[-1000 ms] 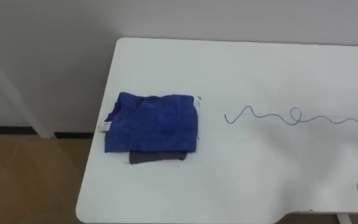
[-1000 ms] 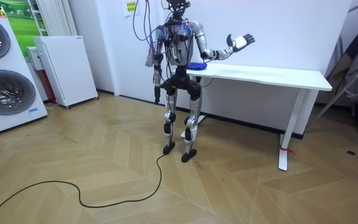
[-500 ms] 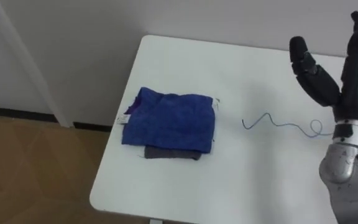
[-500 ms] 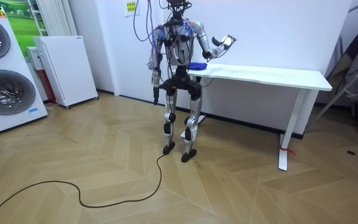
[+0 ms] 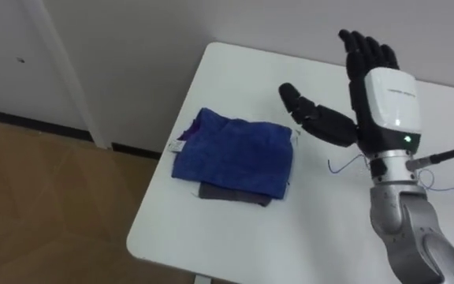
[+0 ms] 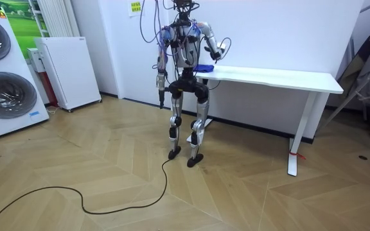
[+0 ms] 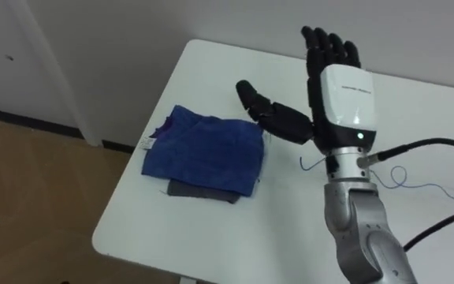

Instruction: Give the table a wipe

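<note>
A folded blue cloth (image 5: 233,150) (image 7: 204,148) lies on a smaller grey cloth near the left end of the white table (image 5: 235,237). My right hand (image 5: 375,95) (image 7: 333,87) is raised above the table just right of the cloth, fingers pointing forward and slightly up, thumb spread toward the cloth, holding nothing. A thin blue squiggly pen line (image 7: 416,183) runs across the tabletop behind the hand. In the room view I stand at the table's left end (image 6: 211,69), right hand (image 6: 214,50) lifted over the cloth (image 6: 202,67), left hand (image 6: 161,97) hanging at my side.
The table's left edge and front edge (image 5: 144,248) are close to the cloth, with wood floor below. A white wall (image 5: 132,47) rises behind the table. In the room view, a white cabinet (image 6: 66,70) and washing machines (image 6: 5,77) stand toward the left.
My right hand has swung left across the table to just beside the blue cloth. The eye view has shifted, so the cloth sits further right in the picture.
</note>
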Controlling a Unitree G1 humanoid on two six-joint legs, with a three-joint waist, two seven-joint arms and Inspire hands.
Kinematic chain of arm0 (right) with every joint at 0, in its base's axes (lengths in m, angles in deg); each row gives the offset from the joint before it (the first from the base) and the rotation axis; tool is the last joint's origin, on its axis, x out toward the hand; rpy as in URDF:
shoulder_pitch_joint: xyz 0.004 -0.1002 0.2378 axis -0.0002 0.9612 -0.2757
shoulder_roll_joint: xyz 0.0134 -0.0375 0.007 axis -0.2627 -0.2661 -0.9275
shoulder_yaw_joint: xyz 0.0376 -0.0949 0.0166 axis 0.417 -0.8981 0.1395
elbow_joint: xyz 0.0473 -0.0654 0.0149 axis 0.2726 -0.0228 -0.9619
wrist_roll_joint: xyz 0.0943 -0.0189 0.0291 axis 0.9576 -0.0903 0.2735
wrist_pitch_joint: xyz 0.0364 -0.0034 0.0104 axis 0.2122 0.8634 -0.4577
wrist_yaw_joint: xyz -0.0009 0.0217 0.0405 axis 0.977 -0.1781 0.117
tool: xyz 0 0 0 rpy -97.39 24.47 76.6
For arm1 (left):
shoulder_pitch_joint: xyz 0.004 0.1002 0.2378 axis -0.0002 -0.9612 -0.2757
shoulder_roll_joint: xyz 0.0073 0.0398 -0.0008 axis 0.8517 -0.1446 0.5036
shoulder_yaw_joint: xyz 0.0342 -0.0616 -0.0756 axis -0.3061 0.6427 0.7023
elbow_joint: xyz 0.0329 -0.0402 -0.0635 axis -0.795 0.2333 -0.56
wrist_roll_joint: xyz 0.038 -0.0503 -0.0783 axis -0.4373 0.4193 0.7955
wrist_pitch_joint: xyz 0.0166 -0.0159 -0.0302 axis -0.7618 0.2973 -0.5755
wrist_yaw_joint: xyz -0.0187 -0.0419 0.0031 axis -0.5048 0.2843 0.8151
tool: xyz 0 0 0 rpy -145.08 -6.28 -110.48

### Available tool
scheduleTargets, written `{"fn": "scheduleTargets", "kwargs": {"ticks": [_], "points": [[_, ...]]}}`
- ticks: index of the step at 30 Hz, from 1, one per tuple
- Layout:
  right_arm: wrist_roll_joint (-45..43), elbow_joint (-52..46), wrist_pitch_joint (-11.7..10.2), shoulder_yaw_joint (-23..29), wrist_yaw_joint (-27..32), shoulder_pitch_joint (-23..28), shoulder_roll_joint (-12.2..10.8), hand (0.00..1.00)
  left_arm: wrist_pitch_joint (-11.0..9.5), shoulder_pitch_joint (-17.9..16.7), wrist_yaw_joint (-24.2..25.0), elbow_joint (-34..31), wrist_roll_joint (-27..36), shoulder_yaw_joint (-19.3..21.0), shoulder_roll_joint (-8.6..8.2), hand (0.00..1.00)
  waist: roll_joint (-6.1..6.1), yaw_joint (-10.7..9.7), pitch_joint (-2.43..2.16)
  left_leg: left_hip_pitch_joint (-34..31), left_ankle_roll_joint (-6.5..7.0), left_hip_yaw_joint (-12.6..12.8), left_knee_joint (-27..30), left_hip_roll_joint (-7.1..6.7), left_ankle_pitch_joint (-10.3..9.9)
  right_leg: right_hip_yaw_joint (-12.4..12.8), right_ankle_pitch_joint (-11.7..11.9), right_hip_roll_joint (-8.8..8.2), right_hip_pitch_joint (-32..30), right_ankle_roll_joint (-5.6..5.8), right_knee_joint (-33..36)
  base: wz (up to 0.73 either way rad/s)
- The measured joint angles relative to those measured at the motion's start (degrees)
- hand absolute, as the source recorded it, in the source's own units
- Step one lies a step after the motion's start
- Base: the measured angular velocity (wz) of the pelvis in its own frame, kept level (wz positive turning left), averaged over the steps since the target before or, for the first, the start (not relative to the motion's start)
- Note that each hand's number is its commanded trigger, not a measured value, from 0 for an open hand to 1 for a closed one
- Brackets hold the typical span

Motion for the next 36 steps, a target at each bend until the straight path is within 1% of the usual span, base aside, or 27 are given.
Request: {"fn": "scheduleTargets", "kwargs": {"ticks": [2,5,8,10,13,17,19,21,22,25,29,36], "points": [[-0.74,0.47,0.04,-1.82,-0.34,0.00,0.00,0.00,0.00,0.25,-0.25,0.10,0.00,-1.09,0.19,0.00,-0.07,0.67,0.09,0.25,0.00,-0.20,-0.02,-0.03,0.00,-0.18,0.00,-0.02,0.36,0.00,-0.10,0.05],[-3.19,0.88,0.07,-2.59,-1.32,0.00,-0.07,0.00,0.00,0.27,-0.23,0.18,-0.03,-2.00,0.30,0.00,-0.25,1.16,0.13,0.14,0.00,-0.49,-0.07,-0.28,0.00,-0.51,0.00,-0.11,0.78,0.01,-0.90,0.08],[-5.29,0.88,0.07,-2.60,-1.63,0.00,-0.12,0.00,0.11,0.17,-0.20,0.19,-0.11,-2.04,0.30,0.00,-0.36,1.18,0.13,-0.11,0.02,-0.91,-0.07,-0.37,0.01,-1.48,0.00,-0.23,0.82,0.01,-0.91,0.10],[-6.56,0.87,0.15,-2.80,-2.15,0.00,-0.22,0.00,0.11,0.20,-0.03,0.22,-0.26,-2.04,0.30,0.00,-0.54,1.34,0.10,-0.20,0.09,-1.32,-0.07,-0.49,0.06,-1.67,0.00,-0.30,0.92,0.01,-0.92,0.10],[-6.65,0.87,1.27,-5.11,-2.85,0.01,-0.29,0.00,0.11,0.25,0.06,0.28,-0.33,-2.06,0.30,0.00,-0.69,1.96,0.08,-0.14,0.13,-1.49,-0.07,-0.58,0.08,-1.69,0.01,-0.37,1.00,0.02,-0.92,0.02],[-6.86,0.88,1.25,-7.62,-4.81,0.00,-0.36,0.00,0.08,0.44,0.21,0.28,-0.38,-2.07,0.30,0.00,-0.65,2.64,0.12,-0.08,0.15,-1.73,-0.08,-0.69,0.09,-1.71,0.01,-0.44,1.19,0.03,-0.97,0.02],[-7.33,1.63,1.17,-8.85,-5.28,-0.01,-0.46,0.00,0.06,0.37,0.21,0.28,-0.49,-2.07,0.30,0.00,-0.58,2.68,0.20,-0.02,0.21,-2.20,-0.05,-0.84,0.13,-1.84,0.01,-0.50,1.53,0.03,-1.07,0.12],[-7.50,2.96,1.09,-8.95,-6.31,-0.01,-0.97,0.00,0.03,0.39,0.21,0.27,-0.54,-2.07,0.30,0.00,-0.60,2.97,0.23,0.02,0.23,-2.42,-0.04,-0.88,0.13,-1.86,0.01,-0.51,1.65,0.03,-1.14,0.07],[-7.50,4.16,1.15,-8.96,-6.42,-0.05,-1.49,0.00,0.00,0.40,0.21,0.30,-0.54,-2.07,0.30,0.00,-0.65,3.21,0.29,0.01,0.23,-2.53,-0.01,-0.89,0.13,-2.05,0.01,-0.51,1.77,0.03,-1.31,0.03],[-7.52,6.83,1.20,-9.14,-7.24,-0.06,-2.02,0.00,-0.02,0.50,0.22,0.37,-0.54,-2.07,0.28,0.00,-0.92,3.74,0.43,-0.33,0.23,-3.31,0.12,-1.00,0.14,-3.16,0.03,-0.56,1.88,0.06,-1.80,0.09],[-7.91,7.25,1.19,-9.96,-8.16,-0.05,-2.12,0.00,-0.18,0.35,0.30,0.90,-1.41,-2.07,0.32,0.00,-0.85,4.10,0.59,-0.76,0.21,-3.37,0.28,-0.99,0.15,-3.22,0.03,-0.54,1.75,0.06,-1.83,0.04],[-7.61,7.53,0.60,-13.77,-9.48,0.60,-2.09,0.00,-0.32,-0.52,0.25,1.08,-2.83,-3.11,0.60,0.00,-1.18,4.18,0.41,-1.58,0.21,-3.97,0.33,-1.11,0.15,-3.41,0.10,-0.56,1.21,0.19,-1.87,0.04]]}}
